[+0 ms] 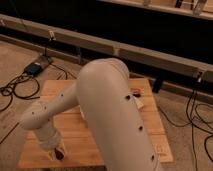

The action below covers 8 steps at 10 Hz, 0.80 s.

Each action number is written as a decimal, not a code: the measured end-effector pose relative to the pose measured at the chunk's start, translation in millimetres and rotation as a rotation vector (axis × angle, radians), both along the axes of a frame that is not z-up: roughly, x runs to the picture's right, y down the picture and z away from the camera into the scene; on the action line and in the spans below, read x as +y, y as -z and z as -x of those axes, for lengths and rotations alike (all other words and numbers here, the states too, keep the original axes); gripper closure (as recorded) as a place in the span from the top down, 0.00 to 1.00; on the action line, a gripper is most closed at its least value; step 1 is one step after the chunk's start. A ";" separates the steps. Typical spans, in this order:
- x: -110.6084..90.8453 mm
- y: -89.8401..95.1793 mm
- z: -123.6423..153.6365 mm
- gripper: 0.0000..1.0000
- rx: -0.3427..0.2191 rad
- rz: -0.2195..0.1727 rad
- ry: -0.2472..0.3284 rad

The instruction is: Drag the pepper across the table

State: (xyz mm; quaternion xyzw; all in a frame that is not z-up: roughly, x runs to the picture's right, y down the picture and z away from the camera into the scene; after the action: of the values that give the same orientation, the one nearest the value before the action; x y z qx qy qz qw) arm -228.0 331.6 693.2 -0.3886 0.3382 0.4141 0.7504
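Table (107, 132) is light-brown wood with joined-plank stripes; the arm (110, 105) is cream-white with small dark dots. The gripper (54, 151), low near the table's front-left corner, is pale too; dark red pepper (59, 154) between its fingers.

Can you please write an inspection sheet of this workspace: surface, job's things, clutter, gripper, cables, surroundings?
Surface: wooden table, large part hidden by the arm.
Job's things: pepper, small dark shape at the near left edge of the table, in the gripper.
Clutter: white box partly visible behind the arm; small dark red item beside it.
Gripper: gripper low over the near left corner, holding the pepper.
Cables: black cables on the floor at left, leading to a blue device; more cables at right.
Surroundings: carpet floor; long rail behind the table.
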 end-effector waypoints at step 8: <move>27.2 29.6 8.5 0.14 -0.082 0.083 0.067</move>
State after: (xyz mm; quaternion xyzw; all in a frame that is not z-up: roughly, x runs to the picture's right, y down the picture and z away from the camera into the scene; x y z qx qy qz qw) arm -236.5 358.8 663.7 -0.4243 0.3368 0.3583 0.7604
